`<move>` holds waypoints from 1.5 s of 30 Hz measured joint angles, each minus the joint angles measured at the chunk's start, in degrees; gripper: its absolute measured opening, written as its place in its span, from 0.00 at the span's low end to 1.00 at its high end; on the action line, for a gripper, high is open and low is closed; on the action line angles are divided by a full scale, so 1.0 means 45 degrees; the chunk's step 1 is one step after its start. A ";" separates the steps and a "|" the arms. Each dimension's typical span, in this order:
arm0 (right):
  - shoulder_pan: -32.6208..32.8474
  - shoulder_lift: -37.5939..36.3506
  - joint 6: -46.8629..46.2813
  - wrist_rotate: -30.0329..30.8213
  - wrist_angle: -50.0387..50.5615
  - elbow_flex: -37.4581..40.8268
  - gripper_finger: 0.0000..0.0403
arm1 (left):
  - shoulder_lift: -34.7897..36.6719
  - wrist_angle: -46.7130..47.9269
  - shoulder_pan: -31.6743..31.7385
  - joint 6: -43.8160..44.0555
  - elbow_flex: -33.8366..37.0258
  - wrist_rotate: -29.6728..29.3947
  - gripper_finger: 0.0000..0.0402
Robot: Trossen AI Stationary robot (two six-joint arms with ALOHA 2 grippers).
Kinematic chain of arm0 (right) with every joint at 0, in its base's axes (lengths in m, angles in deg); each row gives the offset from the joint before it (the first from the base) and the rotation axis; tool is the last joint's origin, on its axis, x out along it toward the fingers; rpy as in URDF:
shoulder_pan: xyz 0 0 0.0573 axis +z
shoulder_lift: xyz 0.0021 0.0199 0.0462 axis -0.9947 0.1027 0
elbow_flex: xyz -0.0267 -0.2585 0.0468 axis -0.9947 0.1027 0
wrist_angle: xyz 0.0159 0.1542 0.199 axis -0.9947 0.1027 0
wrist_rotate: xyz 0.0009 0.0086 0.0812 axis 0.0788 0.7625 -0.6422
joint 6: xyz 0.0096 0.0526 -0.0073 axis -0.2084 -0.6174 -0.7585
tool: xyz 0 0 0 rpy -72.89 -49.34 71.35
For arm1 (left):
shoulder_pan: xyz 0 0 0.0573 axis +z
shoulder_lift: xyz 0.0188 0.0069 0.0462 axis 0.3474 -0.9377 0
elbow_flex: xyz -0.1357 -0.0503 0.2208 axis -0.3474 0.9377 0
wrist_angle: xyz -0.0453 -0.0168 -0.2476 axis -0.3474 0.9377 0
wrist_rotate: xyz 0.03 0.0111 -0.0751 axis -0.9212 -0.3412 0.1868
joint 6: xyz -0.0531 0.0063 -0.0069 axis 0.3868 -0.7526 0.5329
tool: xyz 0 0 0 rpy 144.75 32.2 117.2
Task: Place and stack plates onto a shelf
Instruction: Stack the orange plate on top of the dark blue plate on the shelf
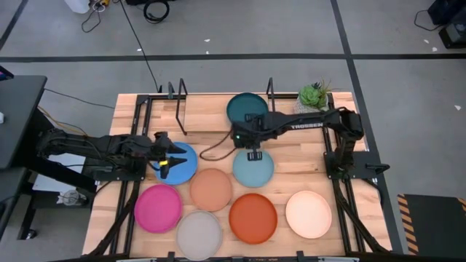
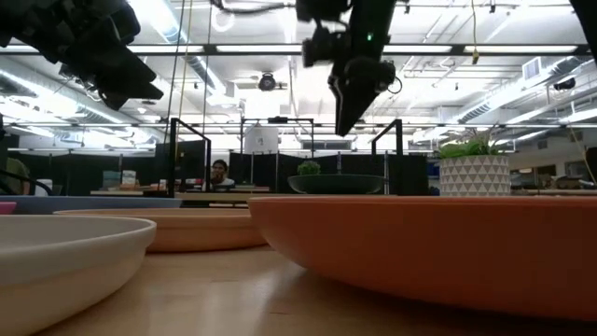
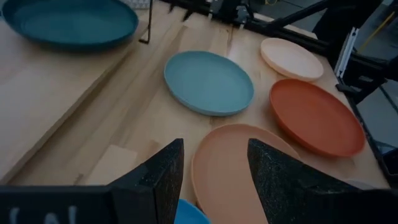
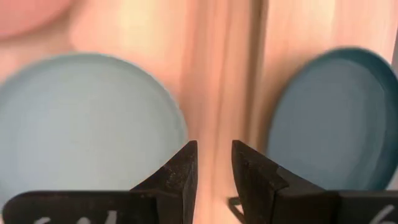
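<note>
The dark teal plate [image 1: 247, 108] lies on the shelf [image 1: 211, 115] at the table's far side. Seven more plates lie flat on the tabletop: blue [image 1: 183, 164], pale blue [image 1: 253, 171], tan [image 1: 211, 189], pink [image 1: 158, 207], grey [image 1: 199, 234], orange [image 1: 253, 217] and cream [image 1: 308, 213]. My right gripper [image 4: 214, 146] hangs open and empty, pointing steeply down, between the pale blue plate [image 4: 81, 118] and the teal plate [image 4: 336, 118], above the tabletop. My left gripper [image 3: 216, 144] stands open and empty over the blue plate, with the tan plate [image 3: 230, 168] ahead of it.
A potted plant [image 1: 314, 95] stands at the far right corner beside the shelf. Thin black uprights [image 1: 180, 93] rise at the shelf's ends. A black cable [image 1: 211, 149] loops in the air from my right gripper's wrist. Bare plank shows left of the teal plate.
</note>
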 joint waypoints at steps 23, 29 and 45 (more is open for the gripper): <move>0.3534 -0.0063 -0.1209 0.1869 -0.0657 0.0828 0.26 | -0.4487 0.2392 -0.1796 0.2390 -0.1749 0.0919 0.46; 0.3861 -0.0651 -0.1291 0.1962 -0.1376 0.1561 0.26 | -0.4770 0.2425 -0.2602 0.2858 -0.2166 0.0899 0.46; 0.4631 -0.1343 -0.1688 0.1894 -0.2241 0.2322 0.26 | -0.4775 0.2642 -0.3665 0.3691 -0.2200 -0.0329 0.46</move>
